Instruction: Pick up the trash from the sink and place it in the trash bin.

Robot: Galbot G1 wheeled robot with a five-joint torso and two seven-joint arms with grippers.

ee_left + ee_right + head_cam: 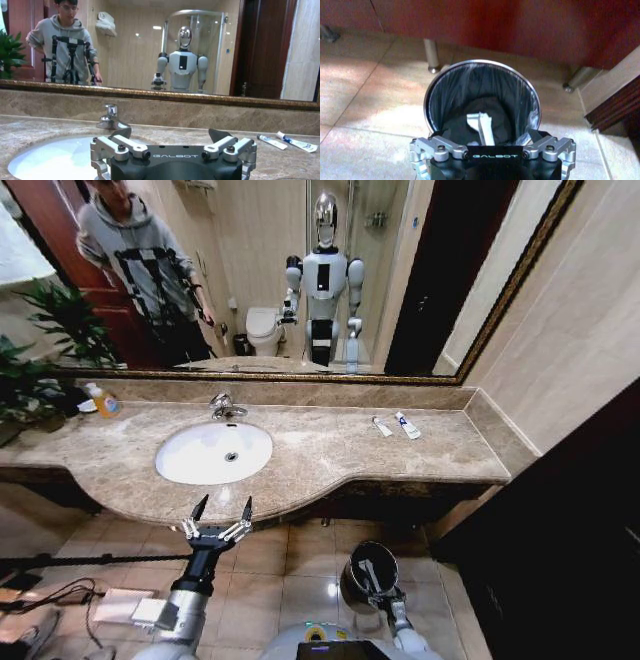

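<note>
Stretching across the head view, the marble worktop is carrying the white oval sink on the robot's left side, and the basin is looking bare of trash. Two white tubes (the blue-marked trash) are lying side by side near the back wall, well apart from the basin toward the right, with open marble all around them. The silver-rimmed trash bin is standing on the tiled floor below the worktop's front edge, lined with a dark bag; a pale piece is sitting inside it.

The left claw is hovering released, fingers spread wide, just in front of the worktop's curved edge before the sink. The right claw is hanging over the bin's rim; its fingers are spread wide open.

Judging by this, a drop into the bin is finishing and another pick is coming due. Reaching the tubes is calling for the right claw to rise from the bin over the front edge, keeping clear of the faucet and the mirror's frame.
</note>
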